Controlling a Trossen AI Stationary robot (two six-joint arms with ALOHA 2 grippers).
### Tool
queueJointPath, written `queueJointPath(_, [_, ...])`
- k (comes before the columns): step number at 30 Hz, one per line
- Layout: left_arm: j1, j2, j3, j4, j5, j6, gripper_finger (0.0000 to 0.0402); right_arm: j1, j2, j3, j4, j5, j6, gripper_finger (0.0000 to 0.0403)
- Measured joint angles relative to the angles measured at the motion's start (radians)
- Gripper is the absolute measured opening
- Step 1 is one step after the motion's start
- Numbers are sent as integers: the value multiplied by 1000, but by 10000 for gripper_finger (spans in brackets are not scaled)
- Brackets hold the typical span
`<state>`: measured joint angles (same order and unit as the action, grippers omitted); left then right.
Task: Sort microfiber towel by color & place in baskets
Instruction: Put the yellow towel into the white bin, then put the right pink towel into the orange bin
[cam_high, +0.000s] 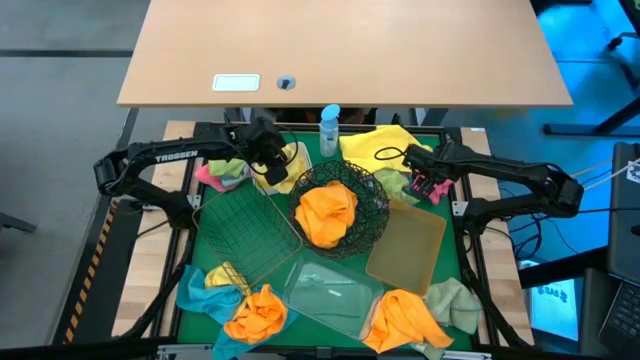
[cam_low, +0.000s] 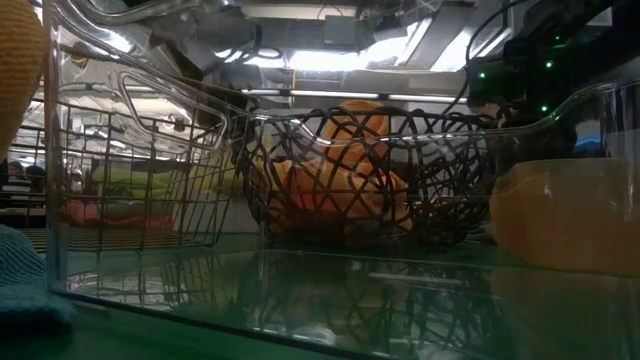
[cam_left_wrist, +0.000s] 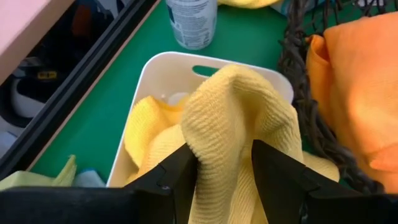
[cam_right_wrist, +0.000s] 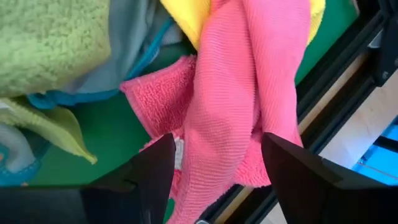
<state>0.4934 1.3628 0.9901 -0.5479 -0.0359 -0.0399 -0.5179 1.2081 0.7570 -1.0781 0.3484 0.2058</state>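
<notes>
Only the left gripper is loaded at this moment, and each gripper carries its own risk. Nearest the bottom edge of the high view, orange towels (cam_high: 258, 312) and (cam_high: 402, 320) lie loose beside the clear plastic tray (cam_high: 330, 298), with a blue towel (cam_high: 196, 288) at lower left and a pale green towel (cam_high: 455, 302) at lower right; these overlap, so a later pick may lift two colours at once. Mid-frame, the rectangular wire basket (cam_high: 245, 230) and the tan tray (cam_high: 405, 245) appear to hold no towels, while the round black wire bowl (cam_high: 340, 210) holds an orange towel (cam_high: 326, 212). Farther up, the left gripper (cam_left_wrist: 222, 168) has its fingers closed on a yellow towel (cam_left_wrist: 239, 118) directly over the small white tub (cam_left_wrist: 163, 71), which already contains yellow cloth. The tub sits just beside the wire bowl; a draped corner could fall over the tub rim or catch on the wire on release. The right gripper (cam_right_wrist: 217, 168) at upper right of the high view has its fingers open around a pink towel (cam_right_wrist: 233, 118), not yet pinching it, above a mixed heap of yellow, green and blue cloth. The pink folds are long; once lifted, they could drag neighbouring cloths along, or slip free near the worktop (cam_high: 300, 250) edge. The spray bottle (cam_high: 329, 128) at the far edge could be knocked over.
</notes>
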Motion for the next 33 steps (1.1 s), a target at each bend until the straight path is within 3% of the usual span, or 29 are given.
queueJointPath(13, [4, 0, 94, -170, -7, 47, 146, 0, 140, 0, 3, 2, 29, 239])
queueJointPath(28, [-5, -4, 114, -181, -3, 64, 146, 0, 242, 0, 3, -17, -28, 238])
queueJointPath(33, [-30, -4, 114, -181, 1, 79, 146, 0, 242, 0, 4, -12, -27, 203])
